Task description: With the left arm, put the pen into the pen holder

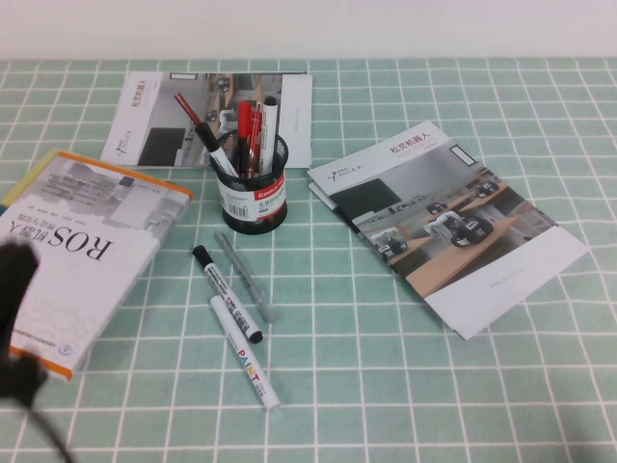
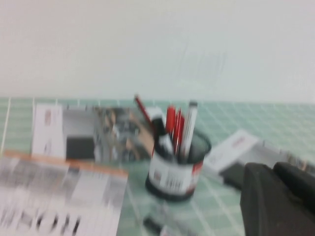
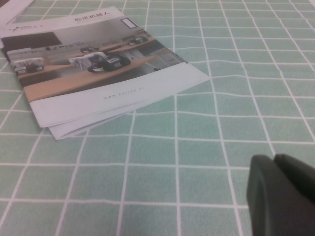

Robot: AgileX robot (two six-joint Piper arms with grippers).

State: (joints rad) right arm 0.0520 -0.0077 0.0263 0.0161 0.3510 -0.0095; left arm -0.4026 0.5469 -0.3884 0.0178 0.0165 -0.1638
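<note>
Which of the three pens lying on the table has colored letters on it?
The white marker nearest the camera, reading PAINT. The black-capped marker has only small black print, and the slim grey pen is plain. The left gripper hovers over the book.

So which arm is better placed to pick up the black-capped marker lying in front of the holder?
Left, probably. The left gripper hangs over the table's left edge, on the pen's side; the right gripper faces the right-hand brochure.

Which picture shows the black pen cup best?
The high view: the pen holder stands sharp and whole. The left wrist view shows it blurred, beyond the left gripper. The right wrist view shows only the right gripper, no cup.
</note>
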